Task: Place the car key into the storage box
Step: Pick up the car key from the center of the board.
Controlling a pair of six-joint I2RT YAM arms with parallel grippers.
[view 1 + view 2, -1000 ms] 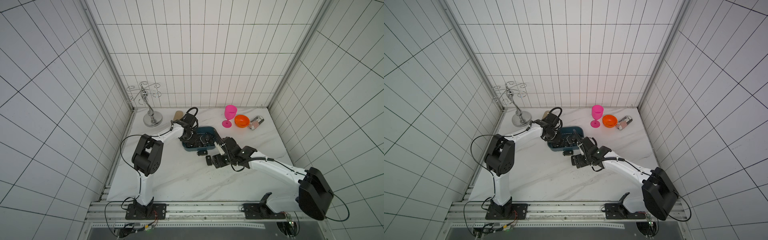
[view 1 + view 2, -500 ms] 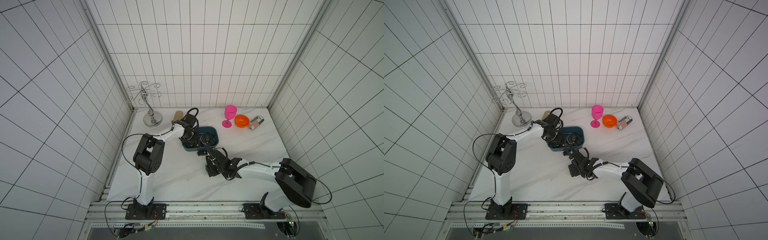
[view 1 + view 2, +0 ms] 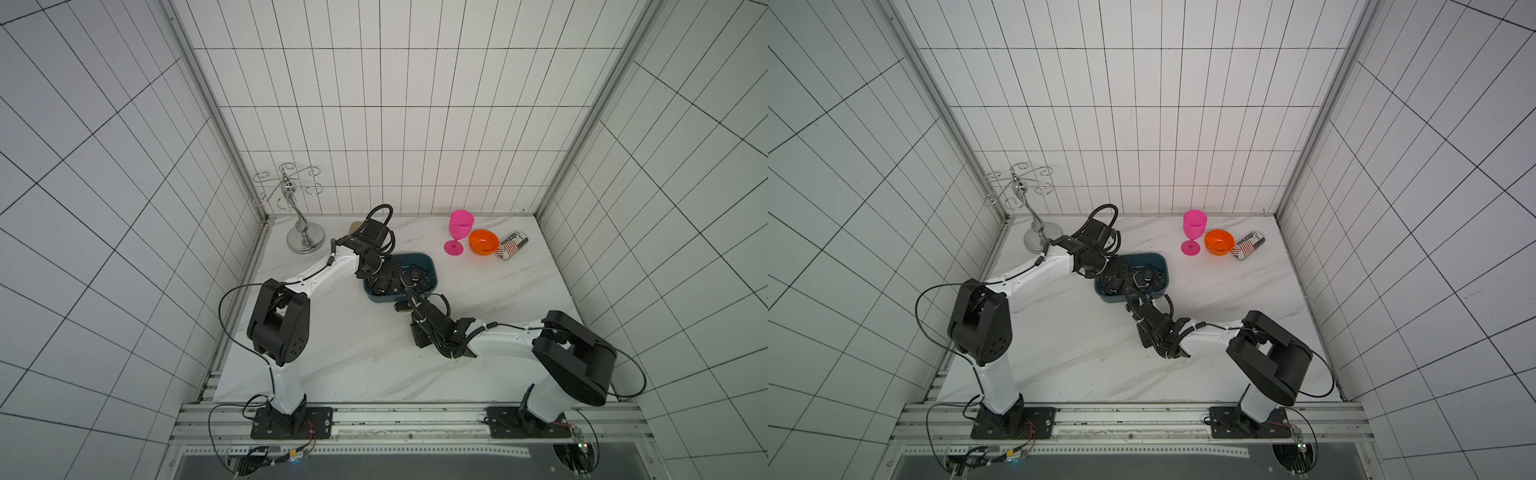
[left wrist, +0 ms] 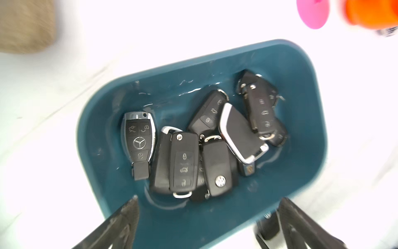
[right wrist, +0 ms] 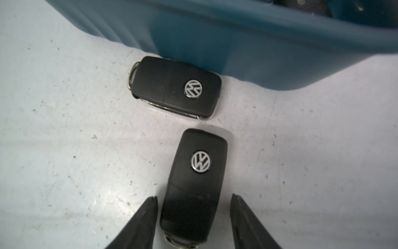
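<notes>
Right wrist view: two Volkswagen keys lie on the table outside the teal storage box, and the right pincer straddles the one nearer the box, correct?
Not quite. The right wrist view shows the right pincer straddling the farther Volkswagen key, not the nearer Volkswagen key beside the storage box wall. Both do lie on the table outside the box.

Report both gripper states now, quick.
Left gripper: open, empty, over the storage box.
Right gripper: open, straddling a car key on the table, not clamped.
</notes>
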